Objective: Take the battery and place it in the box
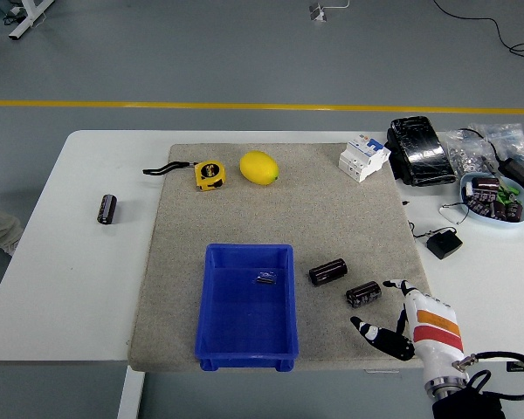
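Near the lower right corner of my view, the right hand (400,325) reaches in over the mat (349,218), its fingers spread and holding nothing. Its thumb (373,333) points left across the mat and another finger (396,285) points left toward the closest battery (363,293), which lies on its side just beside that fingertip — I cannot tell whether they touch. A second battery (327,271) lies a little up and to the left of the first, between it and the box (246,348). Both sit on the mat, outside the box.

I see the blue box standing at the mat's near edge, left of the two batteries, with one small dark battery (266,278) already lying inside, toward its far right part. A fourth battery (107,209) lies well apart on the bare white desk (79,288), to the left of the mat.

At the far side of the mat I can make out a yellow tape measure (210,174) with its black strap trailing left, a lemon (258,168) just beside it, and a white breaker block (363,156) at the mat's far right corner. On the desk to the right — off the mat — are a black wrapped pack (419,150), a blue bowl (472,206) of small parts and a black adapter (444,243) with its cord.
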You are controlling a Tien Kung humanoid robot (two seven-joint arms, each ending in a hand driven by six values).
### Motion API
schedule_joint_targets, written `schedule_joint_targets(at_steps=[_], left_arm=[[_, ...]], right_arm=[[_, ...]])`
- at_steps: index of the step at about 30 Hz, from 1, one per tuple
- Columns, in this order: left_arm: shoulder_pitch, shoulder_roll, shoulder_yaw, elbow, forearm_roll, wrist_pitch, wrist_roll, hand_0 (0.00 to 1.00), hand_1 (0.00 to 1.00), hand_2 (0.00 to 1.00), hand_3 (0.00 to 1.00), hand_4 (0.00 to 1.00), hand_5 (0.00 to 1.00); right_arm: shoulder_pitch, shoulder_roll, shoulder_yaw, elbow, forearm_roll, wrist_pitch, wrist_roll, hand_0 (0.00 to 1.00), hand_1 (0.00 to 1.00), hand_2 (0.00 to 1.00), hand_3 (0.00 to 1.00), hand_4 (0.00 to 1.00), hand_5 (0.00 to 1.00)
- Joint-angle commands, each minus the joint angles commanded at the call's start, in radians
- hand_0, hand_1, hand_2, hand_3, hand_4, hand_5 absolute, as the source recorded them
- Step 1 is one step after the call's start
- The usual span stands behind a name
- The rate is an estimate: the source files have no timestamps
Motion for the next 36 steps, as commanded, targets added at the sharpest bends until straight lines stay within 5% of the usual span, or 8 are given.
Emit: schedule_joint_targets(at_steps=[11, 36], left_arm=[[-0.004, -0.002, 0.012, -0.001, -0.018, 0.003, -0.004, 0.687, 0.661, 0.705, 0.622, 0.642, 0.650], [0.002, -0.006, 0.013, -0.001, -0.016, 0.000, -0.005, 0.688, 0.664, 0.709, 0.621, 0.640, 0.650]], right_arm=[[0.088, 0.068, 0.002, -0.106, 0.000, 0.000, 0.000, 0.082, 0.081, 0.190, 0.700, 0.998, 0.558], [0.081, 0.087, 0.030, -0.146, 0.000, 0.000, 0.000, 0.085, 0.092, 0.210, 0.681, 0.998, 0.576]])
